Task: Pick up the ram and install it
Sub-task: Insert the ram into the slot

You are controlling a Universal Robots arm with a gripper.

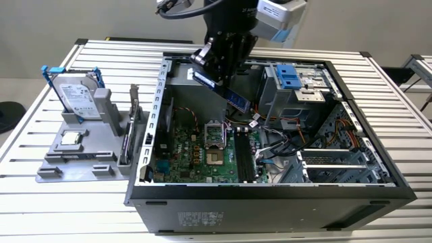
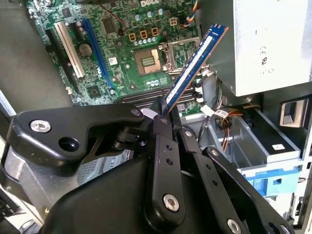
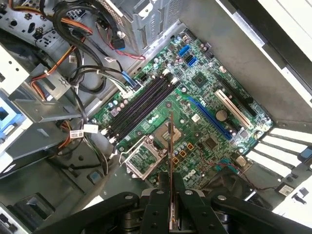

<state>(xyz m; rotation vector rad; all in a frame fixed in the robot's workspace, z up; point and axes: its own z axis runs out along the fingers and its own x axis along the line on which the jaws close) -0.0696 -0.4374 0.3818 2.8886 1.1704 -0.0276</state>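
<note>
The end effector (image 1: 217,68) is clamped on the ram (image 1: 236,98), holding it tilted above the open case (image 1: 270,195), upper middle of the exterior view. In the first wrist view the stick hangs edge-on over the motherboard (image 3: 204,122), maybe lined up with the black slots (image 3: 141,109), hard to say. The hard drive (image 1: 76,98) sits in a gray stand (image 1: 88,152) on the worktop (image 1: 40,202), at the exterior view's left.
</note>
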